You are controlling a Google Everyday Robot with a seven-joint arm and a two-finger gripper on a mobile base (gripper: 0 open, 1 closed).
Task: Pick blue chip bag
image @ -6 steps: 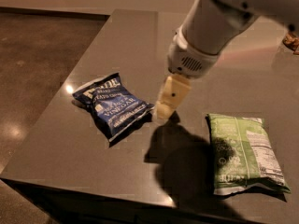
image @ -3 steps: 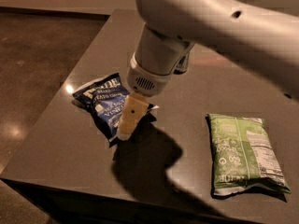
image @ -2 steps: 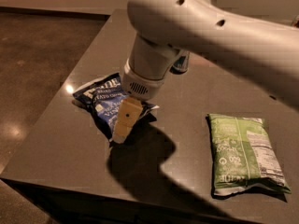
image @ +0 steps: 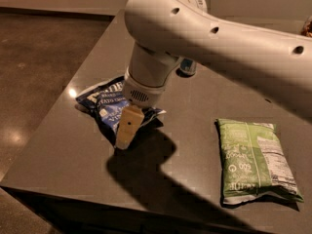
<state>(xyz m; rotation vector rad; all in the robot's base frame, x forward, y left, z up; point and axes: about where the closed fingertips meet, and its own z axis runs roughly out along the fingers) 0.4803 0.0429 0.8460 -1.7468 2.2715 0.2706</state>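
Over blue chip bag (image: 105, 104) | arm (image: 204, 28) angled down | claw (image: 127, 130) at bag's near edge | claw state: cannot tell

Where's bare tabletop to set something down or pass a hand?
Bare: near-left corner of the table, in front of the blue chip bag; the strip between that bag and the green chip bag, under the arm. Crowded: left-centre, where the claw sits at the blue chip bag, can behind.

Arm (image: 219, 28): off-white, smooth, thick tube with small dark round holes.
Wrist collar (image: 141, 94): pale ring, dotted vent patch.
Tool (image: 124, 138): tan, tapered, small dark dots; left of centre, near side.
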